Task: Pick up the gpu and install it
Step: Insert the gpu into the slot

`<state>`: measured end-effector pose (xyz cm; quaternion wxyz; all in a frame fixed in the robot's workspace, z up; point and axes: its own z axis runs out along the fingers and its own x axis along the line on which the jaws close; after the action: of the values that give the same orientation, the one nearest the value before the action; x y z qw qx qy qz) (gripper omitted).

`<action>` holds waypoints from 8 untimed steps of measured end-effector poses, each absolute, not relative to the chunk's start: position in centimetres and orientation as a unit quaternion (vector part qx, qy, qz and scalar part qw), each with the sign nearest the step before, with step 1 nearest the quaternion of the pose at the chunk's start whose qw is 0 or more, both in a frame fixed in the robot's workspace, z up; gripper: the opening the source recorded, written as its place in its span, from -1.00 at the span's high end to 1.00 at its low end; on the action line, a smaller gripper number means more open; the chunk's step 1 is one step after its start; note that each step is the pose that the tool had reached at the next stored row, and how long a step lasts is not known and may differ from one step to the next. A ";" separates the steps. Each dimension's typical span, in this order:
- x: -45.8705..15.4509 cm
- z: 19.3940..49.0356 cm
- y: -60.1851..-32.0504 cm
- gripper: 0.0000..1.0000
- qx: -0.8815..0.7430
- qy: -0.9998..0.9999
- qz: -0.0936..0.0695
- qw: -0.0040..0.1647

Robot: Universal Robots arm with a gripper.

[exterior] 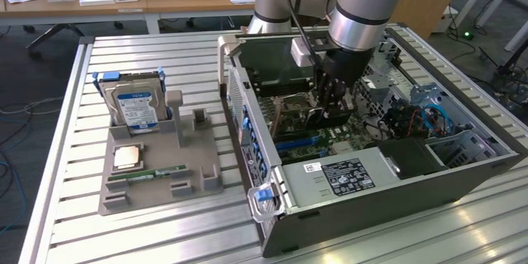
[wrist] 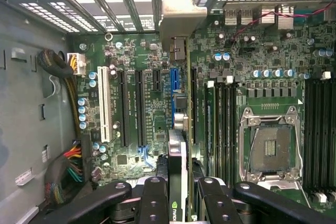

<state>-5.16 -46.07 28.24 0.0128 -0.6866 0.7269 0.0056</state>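
Obs.: the gripper (exterior: 334, 94) is lowered into the open computer case (exterior: 371, 214), which lies on its side on the slatted aluminium table (exterior: 165, 239), so the motherboard (wrist: 262, 77) faces up and can be reached from straight above.

Grip: the jaws stand partly apart and are clamped on the gpu (wrist: 177, 150). The black fingers (wrist: 155, 200) press on its two flat faces. The card is held edge-on, with its thin side toward the wrist camera; judged reason: its lower edge then points down at the slots.

Position of gpu: inside the case, over the expansion-slot row, just beside the short blue slot (wrist: 175, 80). The long black slots (wrist: 140, 108) and the white slot (wrist: 106, 103) lie bare to one side of it. Its pale metal end bracket (wrist: 181, 19) sits at the case's rear slot openings. I cannot tell whether its edge is seated in a slot.

Materials: the board is green, matte and dense with small silver capacitors. The CPU socket (wrist: 270, 148) is an empty, shiny steel frame. The case walls are grey sheet metal, perforated in places. A bundle of coloured power cables (wrist: 73, 166) runs along the case wall.

Outside the case: a grey moulded fixture tray (exterior: 157, 165) holds a blue-labelled hard drive (exterior: 136, 106) upright and a green RAM stick (exterior: 148, 174) lying flat.
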 end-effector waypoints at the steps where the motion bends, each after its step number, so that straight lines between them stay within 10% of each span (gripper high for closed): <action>1: -5.2 28.2 -46.1 0.47 -0.687 0.727 0.006 0.013; 8: -5.5 28.0 -46.1 0.47 -0.687 0.727 0.006 0.013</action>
<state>-5.48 -46.07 28.02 0.0127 -0.6870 0.7266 0.0055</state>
